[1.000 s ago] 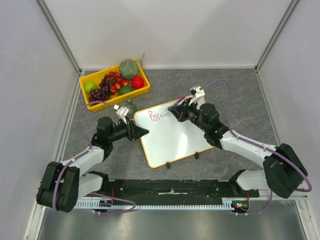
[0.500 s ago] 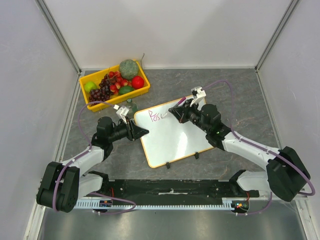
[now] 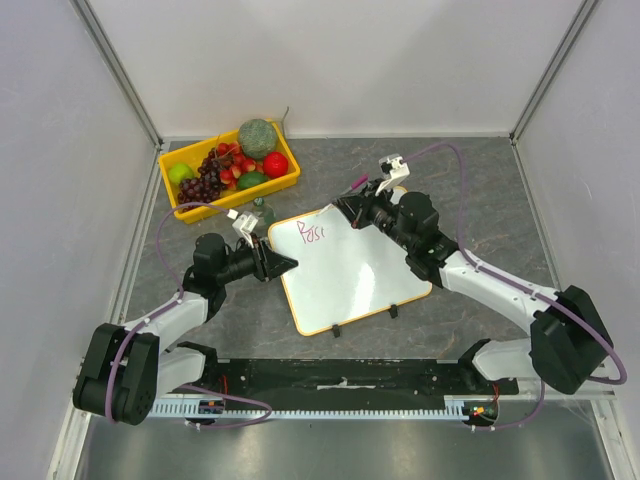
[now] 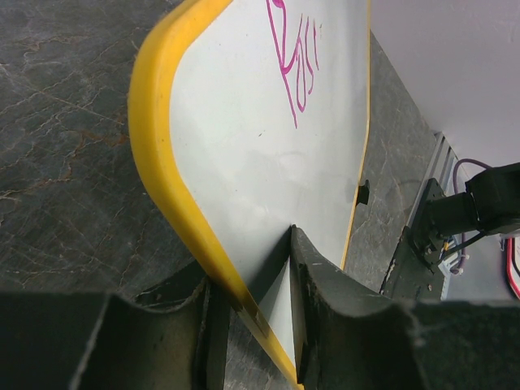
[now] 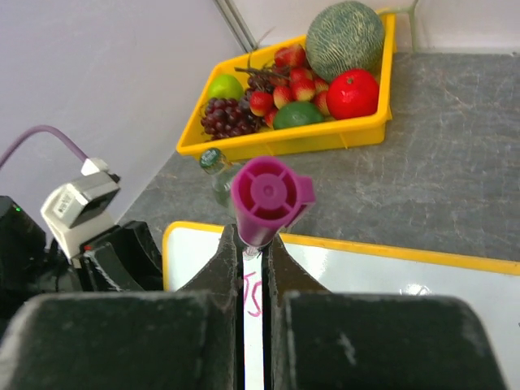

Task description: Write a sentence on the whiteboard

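The whiteboard [image 3: 345, 270] lies in the middle of the grey table [image 3: 480, 190], turned at an angle, with its two black feet [image 3: 338, 329] on the edge nearest the arm bases. In its far left corner stands the sentence [image 3: 312, 233], so far only a few pink letters that read roughly "Posi"

The left arm comes up from its base at the near left, elbow pushed out to the left, and its forearm runs low and nearly level to the right towards the board's left edge. The left claw [image 3: 287, 264] is closed on that edge. The left wrist view shows one finger [image 4: 325, 301] on the white face and the other under the yellow frame, pinching the board between them

The right arm reaches from the near right, its forearm slanting up and to the left past the board's far right corner, the wrist bent so that the right claw [image 3: 348, 206] sits over the far edge and points nearly level to the left. This claw is clamped shut on a marker [image 5: 268, 193] with a magenta end. The fingers hide the tip, so I cannot tell whether it touches the board

A yellow tray [image 3: 238, 198] of fruit sits at the far left of the table, apart from the board. A small green-capped bottle [image 3: 262, 210] stands between the tray and the board's far left corner
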Robot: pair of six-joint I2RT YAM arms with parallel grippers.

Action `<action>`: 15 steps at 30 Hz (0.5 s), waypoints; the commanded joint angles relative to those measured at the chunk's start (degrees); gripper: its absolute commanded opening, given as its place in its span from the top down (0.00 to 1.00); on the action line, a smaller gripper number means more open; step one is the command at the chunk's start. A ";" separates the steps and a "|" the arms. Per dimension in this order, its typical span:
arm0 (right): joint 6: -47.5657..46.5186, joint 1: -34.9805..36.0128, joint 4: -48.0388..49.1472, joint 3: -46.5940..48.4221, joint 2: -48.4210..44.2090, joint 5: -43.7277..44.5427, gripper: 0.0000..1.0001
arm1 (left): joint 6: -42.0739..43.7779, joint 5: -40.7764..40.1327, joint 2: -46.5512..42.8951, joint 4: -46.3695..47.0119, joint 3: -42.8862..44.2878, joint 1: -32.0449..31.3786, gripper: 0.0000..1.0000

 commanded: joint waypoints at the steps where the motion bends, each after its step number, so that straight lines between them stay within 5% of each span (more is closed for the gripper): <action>1: -1.50 -0.07 0.02 1.12 1.33 1.73 1.00 | 4.31 -0.64 0.73 -1.59 0.08 -0.68 0.98; 15: -2.21 -0.16 0.99 -3.71 1.77 3.13 1.00 | 4.31 -0.64 0.82 -1.67 0.17 -0.68 0.98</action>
